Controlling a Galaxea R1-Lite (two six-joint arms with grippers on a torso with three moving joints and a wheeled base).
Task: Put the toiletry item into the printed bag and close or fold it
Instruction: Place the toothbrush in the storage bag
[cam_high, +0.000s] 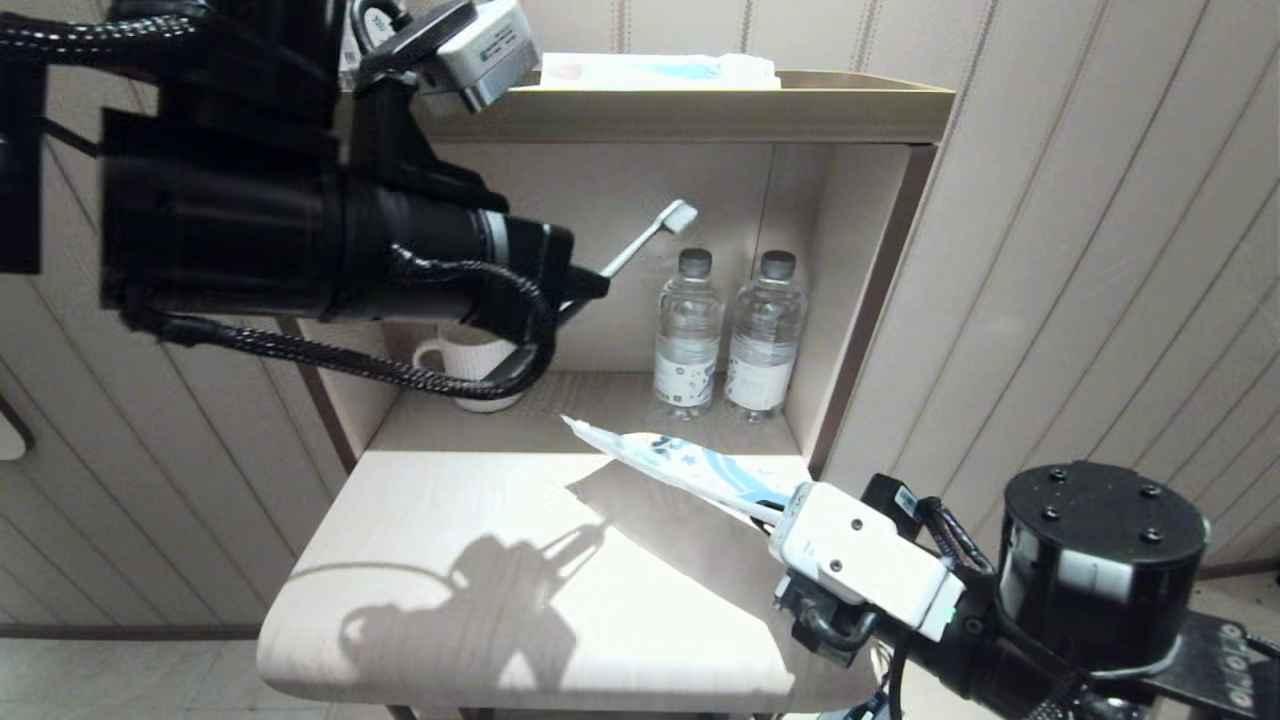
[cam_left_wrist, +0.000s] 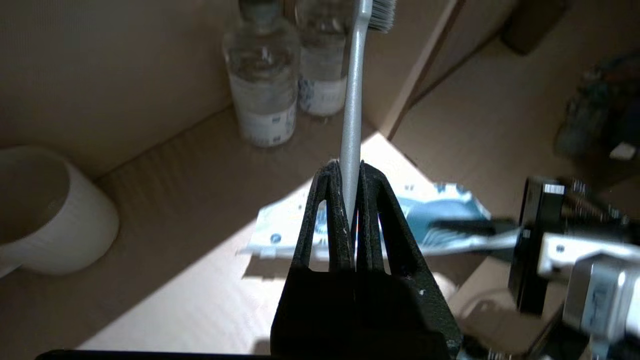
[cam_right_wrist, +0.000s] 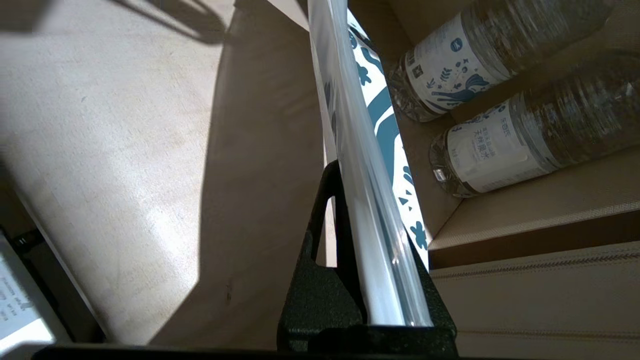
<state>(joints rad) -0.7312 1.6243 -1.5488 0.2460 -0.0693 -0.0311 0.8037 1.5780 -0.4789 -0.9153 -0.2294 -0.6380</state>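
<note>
My left gripper (cam_high: 590, 288) (cam_left_wrist: 350, 167) is shut on the grey toothbrush (cam_high: 648, 236) (cam_left_wrist: 352, 95), held in the air in front of the shelf niche with its bristle head pointing up toward the bottles. The printed bag (cam_high: 690, 468) (cam_right_wrist: 372, 165) is a white pouch with blue-green prints, held above the table by its end. My right gripper (cam_high: 775, 515) (cam_right_wrist: 370, 190) is shut on that end, low at the right. In the left wrist view the bag (cam_left_wrist: 440, 210) hangs below and beyond the toothbrush.
Two water bottles (cam_high: 688, 335) (cam_high: 765, 335) stand at the back of the niche, a white mug (cam_high: 470, 365) at its left. The pale wooden table (cam_high: 450, 560) runs forward to a rounded edge. A shelf (cam_high: 700, 105) above carries a flat packet (cam_high: 660, 70).
</note>
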